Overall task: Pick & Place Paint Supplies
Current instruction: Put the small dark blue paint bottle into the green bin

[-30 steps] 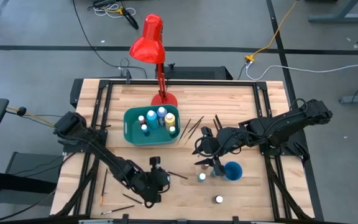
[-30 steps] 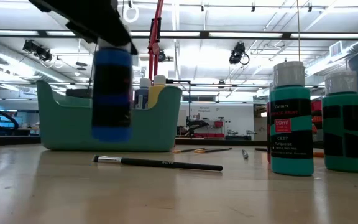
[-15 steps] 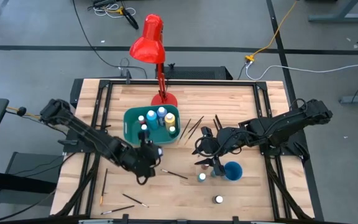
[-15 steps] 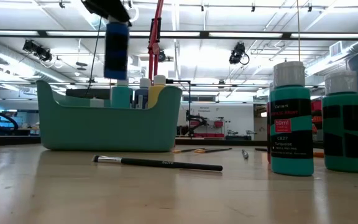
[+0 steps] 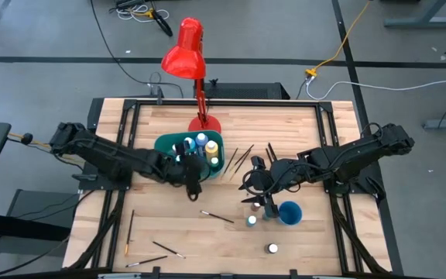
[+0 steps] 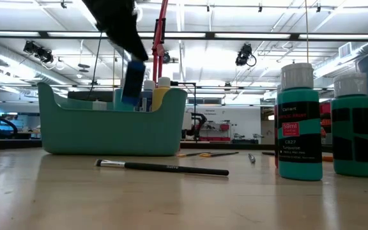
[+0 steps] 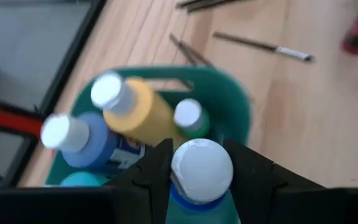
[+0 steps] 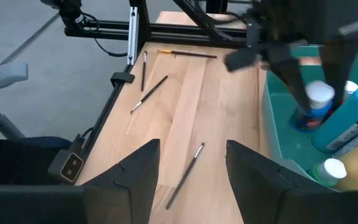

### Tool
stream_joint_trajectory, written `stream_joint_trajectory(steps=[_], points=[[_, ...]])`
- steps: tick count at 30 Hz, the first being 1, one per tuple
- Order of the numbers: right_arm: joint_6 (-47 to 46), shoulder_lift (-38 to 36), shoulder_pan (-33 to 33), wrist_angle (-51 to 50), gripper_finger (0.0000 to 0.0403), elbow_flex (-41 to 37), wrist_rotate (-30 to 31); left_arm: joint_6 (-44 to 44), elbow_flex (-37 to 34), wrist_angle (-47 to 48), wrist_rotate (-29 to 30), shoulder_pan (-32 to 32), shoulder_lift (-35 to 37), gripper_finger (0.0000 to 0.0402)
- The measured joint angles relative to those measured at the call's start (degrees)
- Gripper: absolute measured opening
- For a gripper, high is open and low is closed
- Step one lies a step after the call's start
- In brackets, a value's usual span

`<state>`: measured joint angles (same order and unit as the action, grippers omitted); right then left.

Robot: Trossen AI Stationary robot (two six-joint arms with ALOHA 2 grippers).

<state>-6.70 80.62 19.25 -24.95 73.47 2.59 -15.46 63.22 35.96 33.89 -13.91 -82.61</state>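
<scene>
I judged the task about half done: my left gripper was clamped on a blue paint bottle over the teal bin, right gripper idle, jaws apart, with bottles and brushes unplaced beyond them.

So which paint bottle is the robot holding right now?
The blue bottle with the white cap, pinched in the left gripper over the teal bin. The other bottles stand free in the bin or on the table.

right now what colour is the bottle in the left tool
Blue with a white cap; the bottle shows best in the left wrist view.
</scene>
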Motion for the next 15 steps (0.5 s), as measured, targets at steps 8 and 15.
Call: stream_joint_trajectory(steps=[8,15], points=[[-0.09,0.00,-0.02,-0.02,0.0189,0.00,0.00,1.34,-8.73,-14.71,-7.17,6.64,-0.07,0.0126],[-0.09,0.00,-0.01,-0.04,0.0189,0.00,0.00,0.56,-15.79,-25.24,-9.15,8.72,-0.07,0.0155]])
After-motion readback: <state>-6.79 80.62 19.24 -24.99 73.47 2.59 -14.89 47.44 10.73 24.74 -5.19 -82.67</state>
